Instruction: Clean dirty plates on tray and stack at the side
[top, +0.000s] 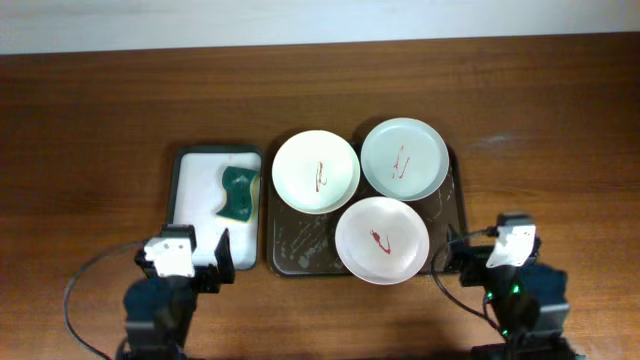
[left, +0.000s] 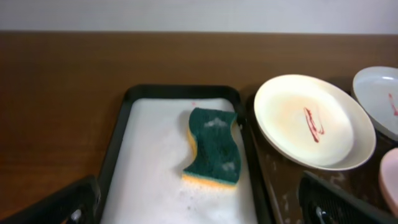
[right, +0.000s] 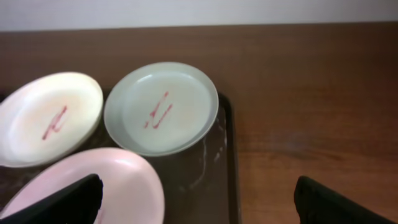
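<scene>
left gripper (top: 187, 256) and right gripper (top: 497, 255), both spread to full width and holding nothing, moving above the near side of the table (top: 90, 120). between them, on the foam-streaked brown tray (top: 300, 255), 3 plates: cream plate (top: 316, 171) at far left, pale green plate (top: 404, 159) at far right, white plate (top: 382, 240) at the near edge, each marked with a thin red smear. just left, on the small white tray (top: 195, 175), a green-and-yellow sponge (top: 238, 192), green side up. likely first step: fetching the sponge. best done by lowering the left jaws astride its narrow waist, closing gently, lifting straight; then steadying 1 plate by its rim with the right against sliding under the scrub.
</scene>
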